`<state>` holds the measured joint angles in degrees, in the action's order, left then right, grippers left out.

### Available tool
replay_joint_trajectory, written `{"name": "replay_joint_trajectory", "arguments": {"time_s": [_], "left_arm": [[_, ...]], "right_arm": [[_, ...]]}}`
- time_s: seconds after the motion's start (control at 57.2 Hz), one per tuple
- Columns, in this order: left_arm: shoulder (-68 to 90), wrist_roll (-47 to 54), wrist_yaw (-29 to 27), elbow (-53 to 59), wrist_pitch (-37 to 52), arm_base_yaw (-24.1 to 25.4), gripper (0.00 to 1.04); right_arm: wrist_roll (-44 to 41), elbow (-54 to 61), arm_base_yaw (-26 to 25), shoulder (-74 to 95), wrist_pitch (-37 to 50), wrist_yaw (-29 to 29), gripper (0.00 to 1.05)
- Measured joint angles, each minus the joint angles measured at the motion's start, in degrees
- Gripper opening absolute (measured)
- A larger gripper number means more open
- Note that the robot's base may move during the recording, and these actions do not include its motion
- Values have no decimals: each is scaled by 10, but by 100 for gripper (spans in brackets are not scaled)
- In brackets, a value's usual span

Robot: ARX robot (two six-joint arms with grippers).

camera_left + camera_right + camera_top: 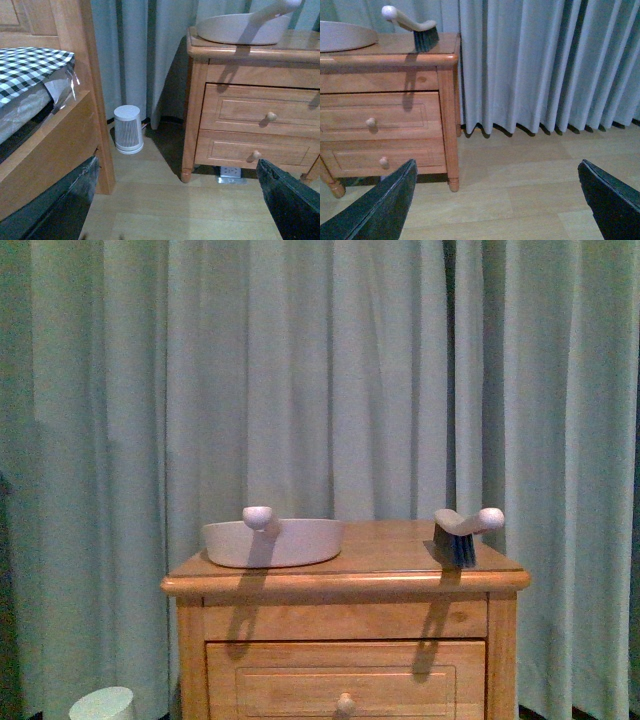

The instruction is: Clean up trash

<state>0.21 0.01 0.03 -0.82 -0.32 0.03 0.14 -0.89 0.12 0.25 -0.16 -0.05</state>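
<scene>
Your left gripper (176, 165) and right gripper (497, 165) both hover spread wide above the floor (520, 190) near the nightstand (345, 615), which carries dustpan (272, 542) and brush (462, 532); where the trash lies, you cannot tell.

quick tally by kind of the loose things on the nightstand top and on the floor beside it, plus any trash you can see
dustpan: 1
hand brush: 1
small white slatted container: 1
crumpled paper trash: 0 in view
total: 3
</scene>
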Motion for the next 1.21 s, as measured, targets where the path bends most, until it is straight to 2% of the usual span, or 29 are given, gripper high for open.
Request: {"name": "replay_joint_trajectory", "arguments": {"time_s": [1.205], "left_arm": [[0, 0, 0, 0, 0, 0, 97]], "right_arm": [[0, 0, 0, 0, 0, 0, 97]]}}
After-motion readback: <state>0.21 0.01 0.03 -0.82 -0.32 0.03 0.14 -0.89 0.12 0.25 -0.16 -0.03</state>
